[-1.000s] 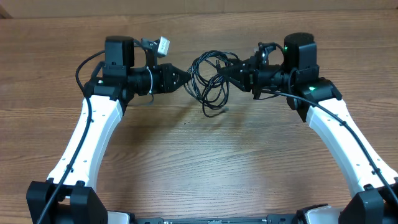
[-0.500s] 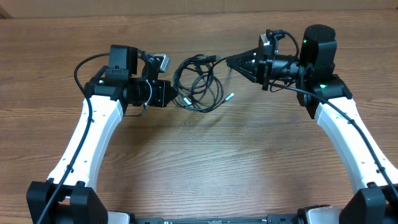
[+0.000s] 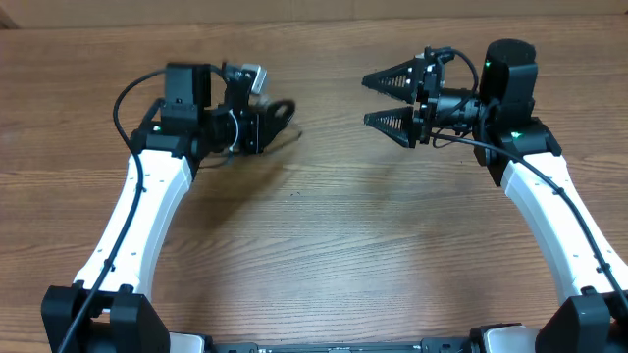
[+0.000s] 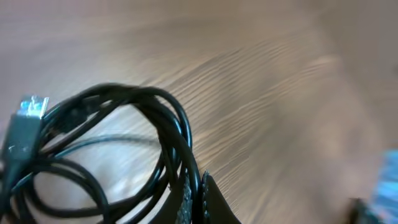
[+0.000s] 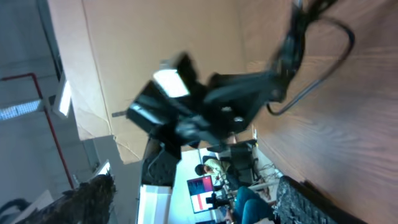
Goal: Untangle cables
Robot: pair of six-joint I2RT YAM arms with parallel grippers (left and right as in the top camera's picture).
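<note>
From overhead, the left end effector (image 3: 273,116) was closed on the bundled cables (image 3: 283,107), which it held over the wooden surface, just left of the middle. The right end effector (image 3: 371,99) hung well apart to the right, wide open and empty. In the blurred left wrist view, black loops ran into the closed tips, with a silver-tipped plug (image 4: 28,107) at the left edge. In the right wrist view, the spread fingers (image 5: 87,196) framed the left arm (image 5: 211,106) and the dangling cords.
</note>
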